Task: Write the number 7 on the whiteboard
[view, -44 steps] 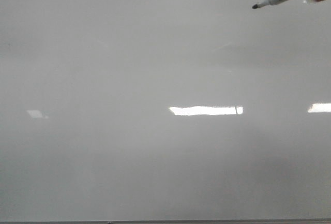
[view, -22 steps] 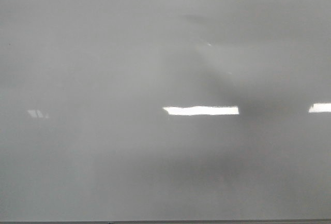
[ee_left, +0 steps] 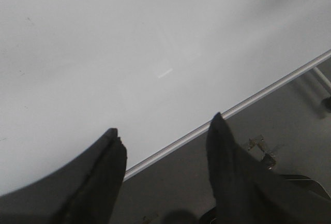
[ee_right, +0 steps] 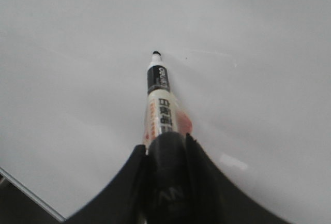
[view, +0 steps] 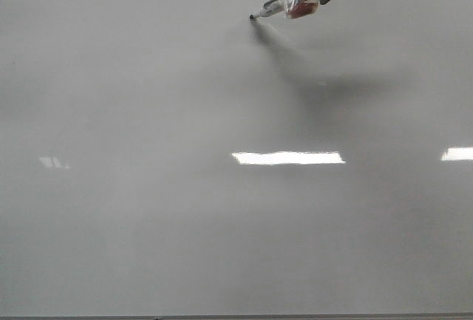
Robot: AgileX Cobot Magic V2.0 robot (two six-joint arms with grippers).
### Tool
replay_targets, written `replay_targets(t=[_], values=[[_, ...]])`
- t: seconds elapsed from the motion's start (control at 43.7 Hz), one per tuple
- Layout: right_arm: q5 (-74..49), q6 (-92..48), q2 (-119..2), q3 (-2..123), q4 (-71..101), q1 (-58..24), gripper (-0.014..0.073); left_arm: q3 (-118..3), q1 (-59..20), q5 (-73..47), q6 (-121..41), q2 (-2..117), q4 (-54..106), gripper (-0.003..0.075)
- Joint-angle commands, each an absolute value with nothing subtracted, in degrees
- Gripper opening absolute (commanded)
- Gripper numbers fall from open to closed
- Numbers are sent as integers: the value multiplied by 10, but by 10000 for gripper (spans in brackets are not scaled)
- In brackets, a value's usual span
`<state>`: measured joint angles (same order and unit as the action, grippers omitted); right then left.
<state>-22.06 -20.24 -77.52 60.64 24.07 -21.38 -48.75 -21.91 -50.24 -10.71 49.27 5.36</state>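
Front view: glossy pale whiteboard (view: 185, 209) filling everything, bright rectangular reflections, thin dark edge nearest the camera. Right pincer (ee_right: 166, 146) pinching marker (view: 284, 7), tip touching or just above the board ahead of the fingers, no stroke visible. Left pincer (ee_left: 165, 136) spread, empty, over the board's metal rim (ee_left: 248, 102)

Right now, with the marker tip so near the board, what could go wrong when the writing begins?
1. The marker is held at its back end in the right gripper, with a long free length; pressing may make it slip or tilt in the jaws.
2. It lies at a shallow slant to the whiteboard, so the tip may skid and give a faint stroke.
3. The tip is near the board's far edge, but a 7 drawn toward the robot should fit.
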Motion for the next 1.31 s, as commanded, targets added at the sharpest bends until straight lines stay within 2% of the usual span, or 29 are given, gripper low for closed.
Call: replay_targets(t=[0.0,0.115,0.275,0.458,0.618,0.756,0.916,1.122,1.282], values=[[-193,-209,-759,628,246,-179,-67,-502,-218,-466,-102,489,58,354],[-233,-209,-746,628,245,-137,-67,-502,-218,-466,-102,489,58,354],[-254,-210,-744,626,237,-132,-67,-502,-218,-465,-102,489,58,354],[-313,-210,-772,607,237,-163,-67,-502,-218,-462,-102,489,58,354],[-306,-214,-798,577,235,-192,-67,-502,-218,-456,-103,489,58,354],[-296,-215,-768,580,235,-208,-67,-502,-218,-438,-112,489,61,354],[-374,-259,-706,580,235,-241,-67,-516,-218,-450,-235,494,151,365],[-514,-381,-635,580,235,-303,-67,-566,-218,-521,-444,531,311,445],[-558,-415,-601,580,236,-337,-67,-602,-251,-582,-531,576,364,447]])
